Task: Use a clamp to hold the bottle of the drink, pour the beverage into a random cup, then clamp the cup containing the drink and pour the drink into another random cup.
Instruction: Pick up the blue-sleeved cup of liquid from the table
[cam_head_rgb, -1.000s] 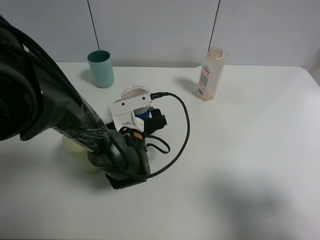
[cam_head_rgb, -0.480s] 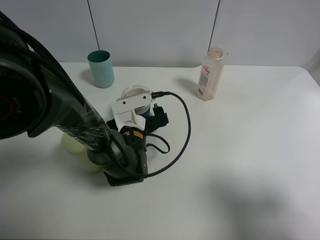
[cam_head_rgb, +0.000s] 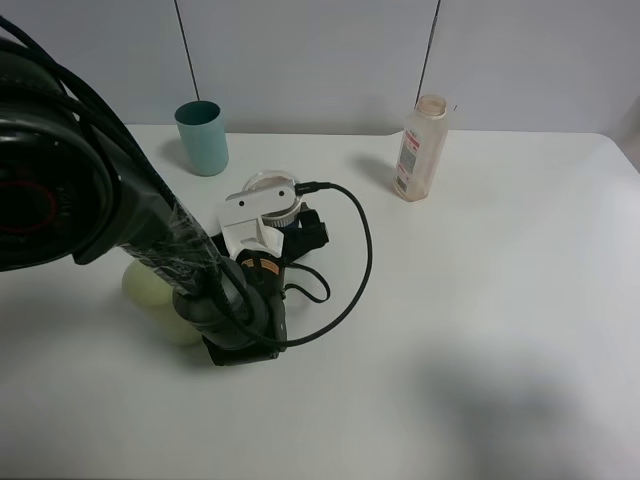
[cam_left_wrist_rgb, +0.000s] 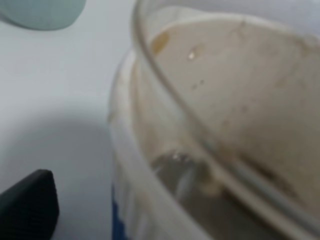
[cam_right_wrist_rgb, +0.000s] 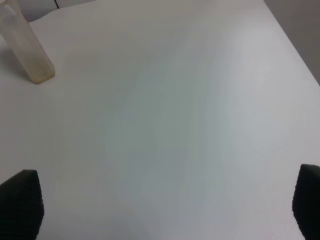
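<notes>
A clear plastic cup (cam_head_rgb: 268, 184) with a blue label and a beige film of drink inside stands mid-table. My left gripper (cam_head_rgb: 284, 218) is open around it. The left wrist view is filled by this cup (cam_left_wrist_rgb: 235, 115), with one black fingertip (cam_left_wrist_rgb: 27, 207) beside it. A teal cup (cam_head_rgb: 202, 138) stands upright at the back left and also shows in the left wrist view (cam_left_wrist_rgb: 40, 10). The drink bottle (cam_head_rgb: 421, 148), cap off, stands upright at the back right. It also shows in the right wrist view (cam_right_wrist_rgb: 25, 47). My right gripper (cam_right_wrist_rgb: 160, 205) is open and empty over bare table, out of the exterior view.
My left arm with its black cable (cam_head_rgb: 355, 270) covers the left of the white table (cam_head_rgb: 500, 300). A pale yellow cup is partly hidden under the arm. A grey wall stands behind the table's far edge.
My left arm and gripper have shifted slightly toward the back, with the clear cup between the fingers. The bottle and the teal cup have not moved.
</notes>
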